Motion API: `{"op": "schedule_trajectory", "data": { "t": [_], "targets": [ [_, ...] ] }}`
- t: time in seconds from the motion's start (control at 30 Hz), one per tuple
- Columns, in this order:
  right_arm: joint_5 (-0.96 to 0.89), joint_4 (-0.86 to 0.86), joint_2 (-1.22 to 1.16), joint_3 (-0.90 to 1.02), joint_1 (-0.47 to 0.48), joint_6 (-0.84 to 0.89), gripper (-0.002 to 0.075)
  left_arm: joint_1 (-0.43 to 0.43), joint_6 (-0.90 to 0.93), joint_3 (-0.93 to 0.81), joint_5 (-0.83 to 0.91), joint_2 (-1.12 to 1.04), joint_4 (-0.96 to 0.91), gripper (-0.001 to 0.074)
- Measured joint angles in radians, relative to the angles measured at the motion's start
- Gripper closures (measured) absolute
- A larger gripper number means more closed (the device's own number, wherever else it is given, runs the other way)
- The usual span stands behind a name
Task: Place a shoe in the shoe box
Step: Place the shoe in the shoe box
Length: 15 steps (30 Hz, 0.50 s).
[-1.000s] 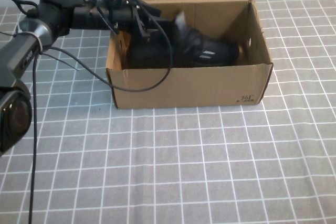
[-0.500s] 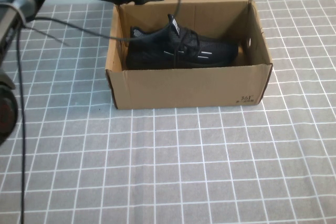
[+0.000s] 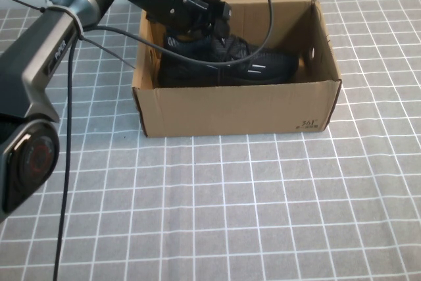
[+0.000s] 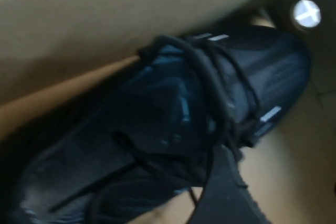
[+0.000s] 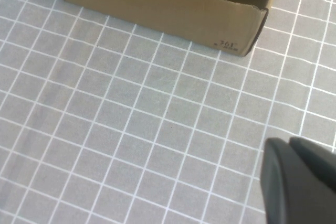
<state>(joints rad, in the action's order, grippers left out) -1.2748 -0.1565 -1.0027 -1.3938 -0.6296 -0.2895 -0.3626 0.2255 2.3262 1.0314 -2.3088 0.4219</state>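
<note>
Black mesh sneaker (image 3: 230,64) lay inside the brown corrugated cardboard shoe box (image 3: 240,106) near the bench's far edge.
We held the left gripper (image 3: 214,18) just above its laces; its jaws were partly open. The right gripper (image 5: 299,182) waited apart, shut and empty.

Shoe (image 3: 227,62) heel behind left hand (image 3: 220,19)

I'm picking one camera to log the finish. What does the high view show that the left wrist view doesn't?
Of the two, only the high view shows the whole box, its 361 print, the left hand over the shoe, and the checked cloth. Only the left wrist view shows the laces close up. Both show the shoe inside the box. The right hand appears only in its own view.
</note>
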Motion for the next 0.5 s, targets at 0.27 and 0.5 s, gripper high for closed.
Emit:
{"op": "schedule_trajectory", "data": {
  "t": [0.27, 0.5],
  "targets": [
    [0.0, 0.0, 0.0, 0.0, 0.0, 0.005, 0.0742, 0.0, 0.051, 0.0, -0.019, -0.014, -0.025, 0.0356],
    [0.0, 0.0, 0.0, 0.0, 0.0, 0.029, 0.0742, 0.002, 0.389, 0.0, 0.03, -0.058, 0.027, 0.0356]
  ]
}}
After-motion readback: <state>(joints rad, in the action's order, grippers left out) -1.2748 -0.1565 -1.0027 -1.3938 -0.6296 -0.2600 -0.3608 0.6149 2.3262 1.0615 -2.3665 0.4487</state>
